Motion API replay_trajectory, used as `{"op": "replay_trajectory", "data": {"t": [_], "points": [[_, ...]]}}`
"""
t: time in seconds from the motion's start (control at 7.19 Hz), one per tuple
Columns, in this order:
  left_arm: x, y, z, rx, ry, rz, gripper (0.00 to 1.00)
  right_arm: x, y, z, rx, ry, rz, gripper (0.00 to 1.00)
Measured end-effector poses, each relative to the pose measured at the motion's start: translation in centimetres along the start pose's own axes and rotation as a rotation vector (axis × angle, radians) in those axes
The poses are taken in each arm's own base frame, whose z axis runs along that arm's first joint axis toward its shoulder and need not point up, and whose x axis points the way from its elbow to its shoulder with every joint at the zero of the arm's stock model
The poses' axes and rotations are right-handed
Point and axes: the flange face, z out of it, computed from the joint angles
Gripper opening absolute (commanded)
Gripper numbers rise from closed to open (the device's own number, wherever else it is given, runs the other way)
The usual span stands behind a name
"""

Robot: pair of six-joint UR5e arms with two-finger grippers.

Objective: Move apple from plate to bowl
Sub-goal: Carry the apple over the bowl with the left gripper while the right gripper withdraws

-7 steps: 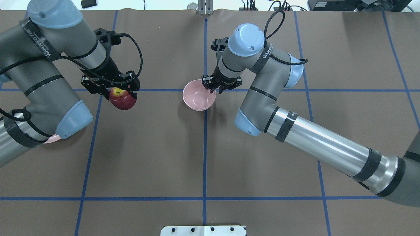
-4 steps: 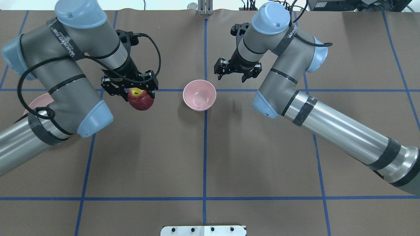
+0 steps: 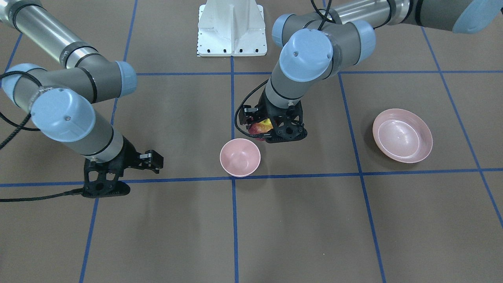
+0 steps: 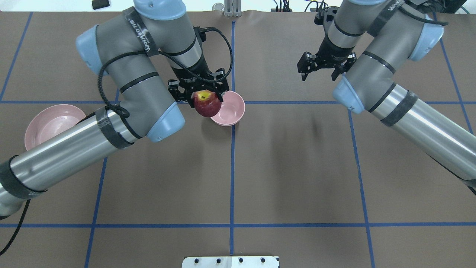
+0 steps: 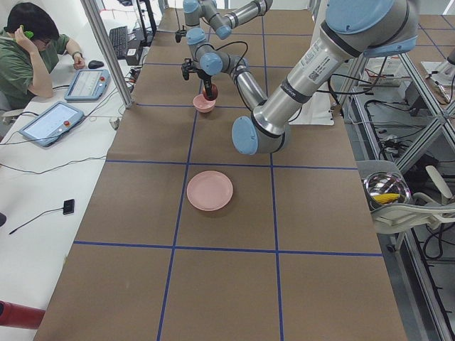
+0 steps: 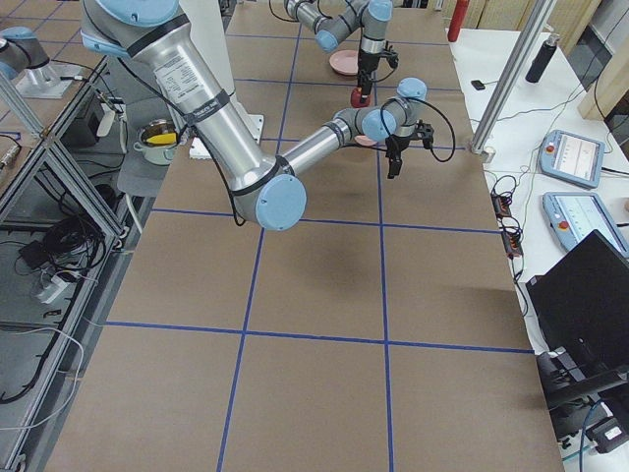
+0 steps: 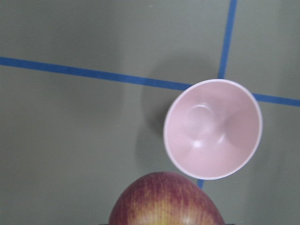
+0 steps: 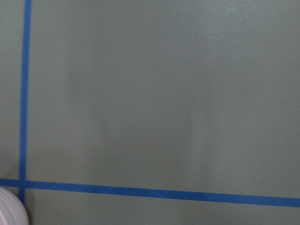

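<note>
Two pink dishes sit on the brown table (image 4: 282, 167), and the apple (image 4: 205, 105) is in neither of them. It hangs in the air, clamped between the fingers of the left gripper (image 4: 205, 97), which grips it on opposite sides near the top. The apple is small and round, with dark red skin streaked in lighter red. It has a yellow-green patch around the stem hollow, and that end faces up toward the gripper. The left wrist view shows the fine red striping running down its rounded side (image 7: 166, 201), with yellow showing near the bottom edge of the picture. From overhead the apple overlaps the rim of the bowl (image 4: 236, 111) on the robot's left side. The front view puts it just beside the bowl (image 3: 239, 158), on the robot's side of it and raised above rim height, not inside it. The bowl is small, deep and pale pink, stands upright with nothing in it, and sits at a crossing of blue tape lines (image 4: 297, 102). The plate (image 4: 52, 123) is wider and shallower, lies well apart on the robot's left, and also holds nothing. The right gripper (image 4: 318, 74) hovers well away from the bowl on the robot's right, its fingers spread apart and holding nothing.
</note>
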Motion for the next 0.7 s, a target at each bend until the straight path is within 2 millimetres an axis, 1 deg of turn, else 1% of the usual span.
{"op": "replay_trajectory", "data": {"t": [0.14,0.28,0.42,0.7], "points": [[2.3,-0.9,1.4,0.018,0.001,-0.008,0.0,3.5,0.5,-0.8,-0.007,0.023,-0.022,1.0],[3.7,-1.5,2.7,0.034,-0.009,-0.012,0.0,6.5,1.0,-1.4,-0.015,0.026,-0.02,1.0],[4.1,-1.7,4.0,0.043,-0.019,-0.011,0.0,8.4,1.5,-1.8,-0.025,0.015,-0.006,1.0],[4.1,-1.5,6.5,0.056,-0.041,-0.004,0.0,11.1,1.8,-2.7,-0.023,0.011,0.028,1.0]]}}
